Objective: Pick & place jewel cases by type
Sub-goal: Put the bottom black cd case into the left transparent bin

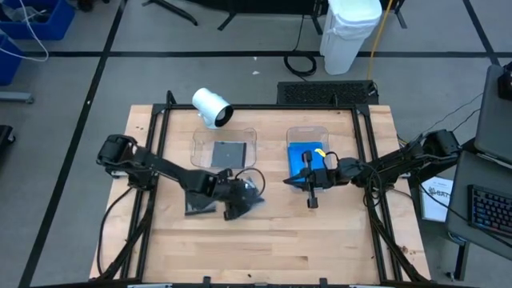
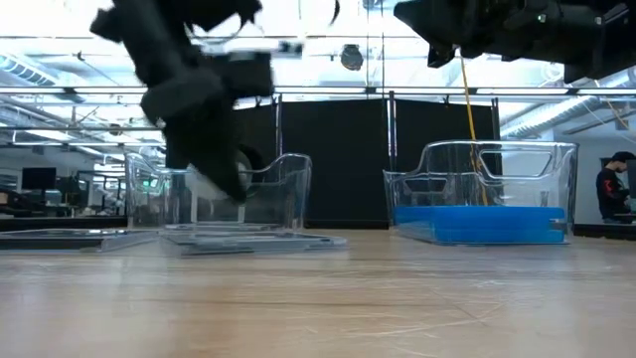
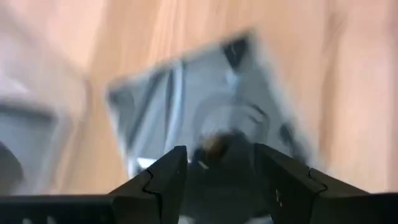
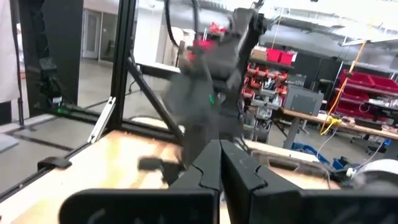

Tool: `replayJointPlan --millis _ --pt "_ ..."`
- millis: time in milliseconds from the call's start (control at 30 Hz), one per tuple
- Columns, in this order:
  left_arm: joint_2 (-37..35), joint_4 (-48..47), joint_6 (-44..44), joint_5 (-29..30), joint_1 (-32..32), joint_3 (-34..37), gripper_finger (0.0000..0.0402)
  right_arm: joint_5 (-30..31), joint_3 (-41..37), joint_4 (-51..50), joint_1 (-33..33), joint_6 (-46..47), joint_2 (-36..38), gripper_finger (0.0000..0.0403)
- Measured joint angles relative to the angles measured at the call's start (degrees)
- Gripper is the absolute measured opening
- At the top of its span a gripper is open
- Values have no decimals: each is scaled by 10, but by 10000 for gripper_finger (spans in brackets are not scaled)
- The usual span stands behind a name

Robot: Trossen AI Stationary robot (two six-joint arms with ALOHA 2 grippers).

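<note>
1. Hovering over a dark grey jewel case (image 3: pixel 199 106) on the desk (image 1: pixel 264 248), the left pincer (image 1: pixel 234 210) is seen with fingers parted, nothing gripped; in the left wrist view the case lies flat just ahead of the fingertips.
2. A second grey case (image 1: pixel 198 204) lies beside it; one more (image 1: pixel 230 152) sits in the left clear tray (image 1: pixel 250 138).
3. Blue cases (image 1: pixel 306 156) are stacked in the right clear tray (image 1: pixel 320 130).
4. The right pincer (image 1: pixel 311 200) is closed and empty, near that tray.
5. Handling judged: light, rigid, slick, crack-prone plastic. Flat on wood, little edge is offered; opposite thin edges should be pinched, gently, near mid-side.
</note>
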State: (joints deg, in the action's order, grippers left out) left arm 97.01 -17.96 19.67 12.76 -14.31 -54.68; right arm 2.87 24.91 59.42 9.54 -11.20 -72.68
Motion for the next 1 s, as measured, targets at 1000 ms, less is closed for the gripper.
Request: replayJointPlan --millis 1000 --pt "-2 -160 290 61 -91 0 191 31 259 -391 2 -96 -271 0"
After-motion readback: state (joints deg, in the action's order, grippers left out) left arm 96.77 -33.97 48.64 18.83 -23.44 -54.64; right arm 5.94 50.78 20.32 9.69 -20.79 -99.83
